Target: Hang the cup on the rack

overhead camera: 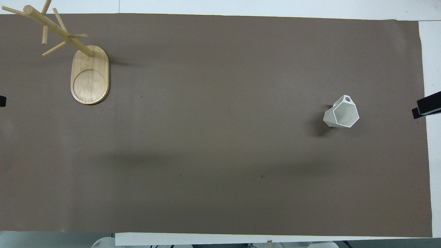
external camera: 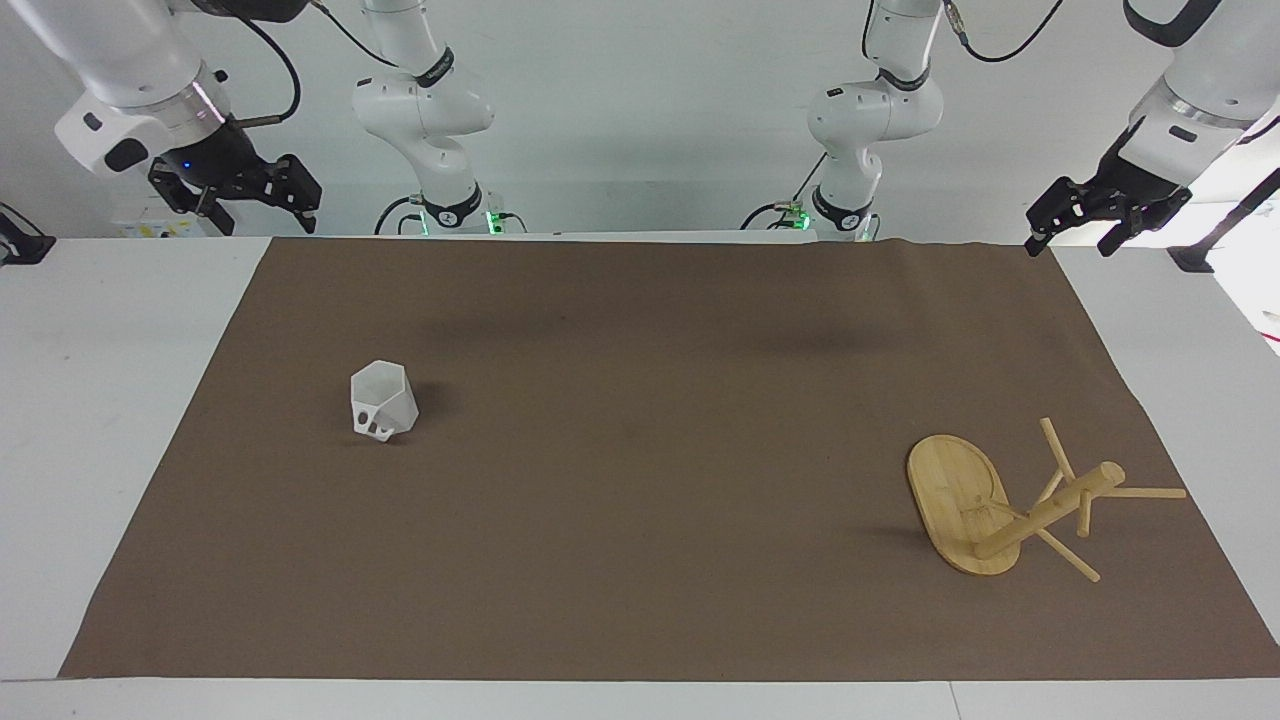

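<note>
**Cup and rack sit apart on the mat, both grippers raised at its two sides**

The right gripper (external camera: 262, 205) hangs in the air over the white table's edge at the right arm's end, by the middle of the brown mat's side edge. Its fingers point down and stand spread apart, with nothing between them. The left gripper (external camera: 1075, 235) hangs in the same way by the middle of the mat's side at the left arm's end, tilted down and inward, fingers parted and empty. Both arms wait, wrists bent, well above the surface.

The cup (external camera: 383, 402) stands on the mat toward the right arm's end, mouth up, its hexagonal rim open to the overhead view and its cut-out handle turned away from the robots. It is well apart from the right gripper and untouched.

Farther from the robots than the cup, toward the left arm's end of the table, the rack (external camera: 1000, 505) stands upright on its oval base, which rests flat on the mat. The post rises from the end of the base farther from the robots, with thin pegs sticking out around its upper part. No peg carries anything. Rack and cup are well apart.
</note>
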